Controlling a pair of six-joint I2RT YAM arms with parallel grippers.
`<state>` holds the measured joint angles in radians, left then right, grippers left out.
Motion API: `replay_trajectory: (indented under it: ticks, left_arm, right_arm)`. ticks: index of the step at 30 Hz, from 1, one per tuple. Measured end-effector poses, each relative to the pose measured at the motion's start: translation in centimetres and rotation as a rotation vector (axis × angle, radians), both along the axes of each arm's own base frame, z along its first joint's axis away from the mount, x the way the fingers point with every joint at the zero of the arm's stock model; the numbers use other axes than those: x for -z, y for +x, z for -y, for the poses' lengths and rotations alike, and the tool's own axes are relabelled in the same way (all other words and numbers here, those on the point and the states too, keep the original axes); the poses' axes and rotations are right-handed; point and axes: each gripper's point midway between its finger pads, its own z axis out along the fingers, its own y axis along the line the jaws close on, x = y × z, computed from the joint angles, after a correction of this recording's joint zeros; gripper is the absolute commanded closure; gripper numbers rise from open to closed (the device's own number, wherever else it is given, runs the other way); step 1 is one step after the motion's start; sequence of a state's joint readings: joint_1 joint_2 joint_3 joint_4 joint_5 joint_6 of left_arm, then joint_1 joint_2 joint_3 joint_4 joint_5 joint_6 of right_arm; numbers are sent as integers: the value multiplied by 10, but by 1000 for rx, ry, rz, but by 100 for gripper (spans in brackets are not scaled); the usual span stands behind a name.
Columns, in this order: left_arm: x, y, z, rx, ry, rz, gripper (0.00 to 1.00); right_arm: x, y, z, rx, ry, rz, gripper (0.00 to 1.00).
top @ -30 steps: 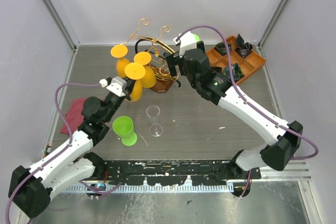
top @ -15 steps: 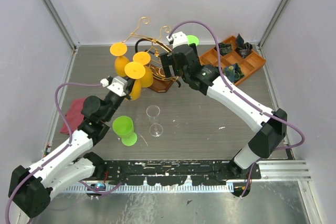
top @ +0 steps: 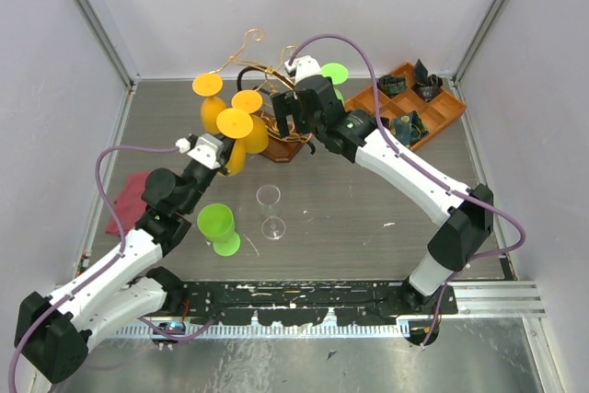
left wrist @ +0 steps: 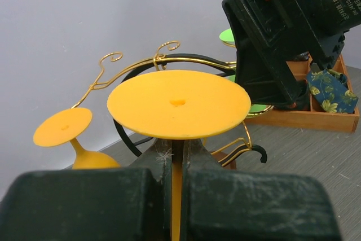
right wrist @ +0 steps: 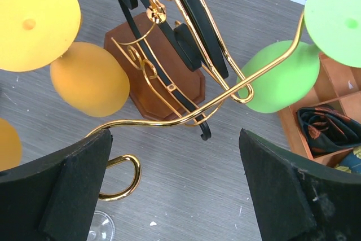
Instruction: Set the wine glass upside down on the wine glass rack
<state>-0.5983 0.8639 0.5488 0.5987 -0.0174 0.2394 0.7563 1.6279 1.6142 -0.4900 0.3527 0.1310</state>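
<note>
Bringing the orange wine glass (left wrist: 178, 103) to the rack (top: 287, 146) is, in my judgement, the step in hand. The left gripper (left wrist: 177, 165) is clenched on the stem of this glass, just under its flat foot. The foot is on top and the bowl hangs below, so the glass is already upside down. It is in the air just beside the left side of the rack, near two other orange glasses (top: 208, 86) that hang there. Whether its stem already touches a wire I cannot tell. A hanging green glass (right wrist: 282, 80) is on the right side.

The next move, I think, calls for a free wire arm. The stem must slide between the gold wires until the foot rests on them, and only then may the fingers release. One arm with a curled end (right wrist: 121, 176) looks free. The wires are thin and the neighbours are close, so the approach should be slow and level.

The left arm stretches from the near left corner diagonally forward, with the wrist about level and the fingers pointing at the rack. The right arm reaches far forward from the near right, bent at the elbow, with its wrist turned down above the rack. The right gripper (right wrist: 175, 187) is wide open with nothing between its fingers. On the table, apart from the rack, are a second green glass (top: 218, 227) and a clear glass (top: 270, 211).
</note>
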Motion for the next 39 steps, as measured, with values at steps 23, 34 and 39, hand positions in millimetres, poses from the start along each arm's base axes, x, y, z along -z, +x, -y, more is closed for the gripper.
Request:
replay_trajectory:
  ticks: [23, 34, 39]
  left_arm:
    - [-9, -7, -10, -27, -15, 14, 100]
    - [-9, -5, -13, -42, -18, 10, 100]
    - [-8, -5, -13, -44, -18, 9, 100]
  right_arm:
    - [0, 5, -52, -83, 70, -12, 0]
    - [-3, 7, -55, -87, 78, -11, 0]
    - [-11, 0, -57, -100, 102, -13, 0]
